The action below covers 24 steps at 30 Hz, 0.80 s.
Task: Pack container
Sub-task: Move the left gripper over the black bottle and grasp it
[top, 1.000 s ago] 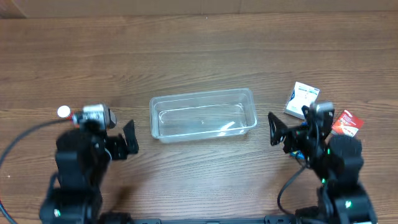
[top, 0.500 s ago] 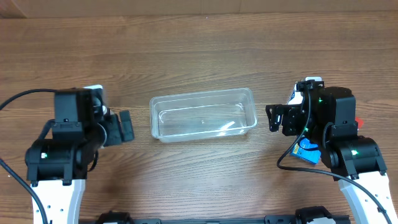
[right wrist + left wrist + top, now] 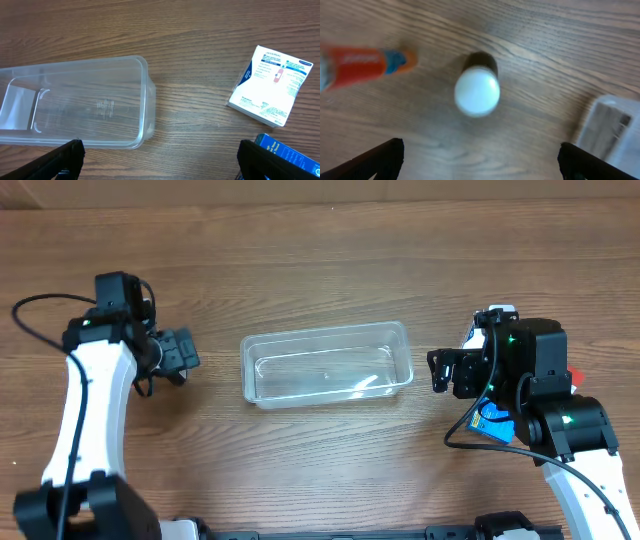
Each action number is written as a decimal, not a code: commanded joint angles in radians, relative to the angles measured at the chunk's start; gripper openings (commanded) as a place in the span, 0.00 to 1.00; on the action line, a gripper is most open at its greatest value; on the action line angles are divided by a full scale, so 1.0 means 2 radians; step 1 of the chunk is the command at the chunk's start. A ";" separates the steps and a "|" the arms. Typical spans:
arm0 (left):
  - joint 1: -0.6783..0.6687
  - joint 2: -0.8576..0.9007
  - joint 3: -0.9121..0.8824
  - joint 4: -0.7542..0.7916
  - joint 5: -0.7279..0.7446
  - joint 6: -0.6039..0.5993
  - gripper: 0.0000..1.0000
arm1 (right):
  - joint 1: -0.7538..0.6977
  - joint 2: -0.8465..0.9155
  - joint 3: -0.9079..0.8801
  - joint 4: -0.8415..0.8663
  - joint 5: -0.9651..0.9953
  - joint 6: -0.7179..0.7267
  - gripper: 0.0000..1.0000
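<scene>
The clear plastic container stands empty at the middle of the table. It also shows in the right wrist view, and one corner shows in the left wrist view. My left gripper is open and empty left of the container, hovering over a white-capped bottle and an orange tube. My right gripper is open and empty just right of the container. A white box and a blue box lie to its right.
A red packet peeks out from behind the right arm at the far right. The blue box lies under the right arm. The left arm hides the bottle and tube in the overhead view.
Both arms have come up from the front edge. In the last half second the left arm swung back and to the left; the right arm stayed still.
</scene>
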 commanded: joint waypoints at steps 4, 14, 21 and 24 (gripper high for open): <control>0.008 0.050 0.015 0.041 -0.003 0.012 1.00 | -0.001 0.004 0.015 0.002 0.005 0.002 1.00; 0.019 0.051 0.015 0.088 0.010 0.011 0.84 | -0.001 0.013 0.015 0.002 0.005 0.002 1.00; 0.019 0.051 0.015 0.074 0.012 0.011 0.43 | -0.001 0.013 0.015 0.002 0.005 0.002 1.00; 0.019 0.051 0.015 0.060 0.012 0.011 0.47 | -0.001 0.013 0.015 0.002 0.005 0.002 1.00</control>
